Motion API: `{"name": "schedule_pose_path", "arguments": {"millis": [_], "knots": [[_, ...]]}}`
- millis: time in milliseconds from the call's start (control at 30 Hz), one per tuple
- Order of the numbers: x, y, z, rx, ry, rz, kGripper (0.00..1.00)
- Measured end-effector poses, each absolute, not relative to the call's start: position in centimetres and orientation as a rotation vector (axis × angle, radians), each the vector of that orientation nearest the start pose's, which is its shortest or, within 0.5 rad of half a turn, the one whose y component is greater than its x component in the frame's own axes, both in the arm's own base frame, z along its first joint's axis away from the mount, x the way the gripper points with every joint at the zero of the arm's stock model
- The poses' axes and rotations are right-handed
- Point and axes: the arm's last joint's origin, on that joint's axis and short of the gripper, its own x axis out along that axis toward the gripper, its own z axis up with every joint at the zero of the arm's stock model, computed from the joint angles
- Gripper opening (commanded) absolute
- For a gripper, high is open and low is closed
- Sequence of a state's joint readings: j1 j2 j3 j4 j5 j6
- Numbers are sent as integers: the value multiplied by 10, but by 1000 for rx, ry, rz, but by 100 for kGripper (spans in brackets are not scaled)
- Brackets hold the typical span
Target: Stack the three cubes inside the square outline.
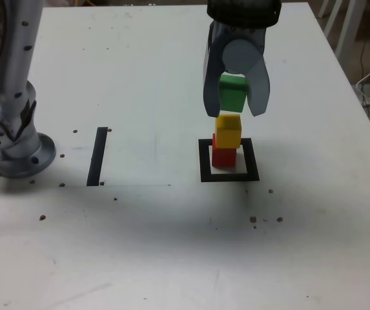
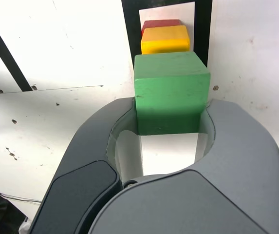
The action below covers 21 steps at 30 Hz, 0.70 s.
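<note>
Wrist view: the jaws close firmly on the green cube's (image 2: pixel 172 93) opposite sides; it looks rigid and light, best gripped there, above the yellow cube (image 1: pixel 228 132)

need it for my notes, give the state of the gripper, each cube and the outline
gripper: shut on green cube
green cube: held above the yellow one
yellow cube: stacked on red
red cube: bottom of stack
square outline: flat, red cube inside
</note>
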<state>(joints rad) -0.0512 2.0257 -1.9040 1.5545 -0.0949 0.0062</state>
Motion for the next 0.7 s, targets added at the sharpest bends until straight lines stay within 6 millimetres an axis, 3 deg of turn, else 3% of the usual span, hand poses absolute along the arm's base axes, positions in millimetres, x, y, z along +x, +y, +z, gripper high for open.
{"name": "schedule_pose_path", "arguments": {"millis": [700], "knots": [[370, -18, 310, -49, 1710, -134, 28]]}}
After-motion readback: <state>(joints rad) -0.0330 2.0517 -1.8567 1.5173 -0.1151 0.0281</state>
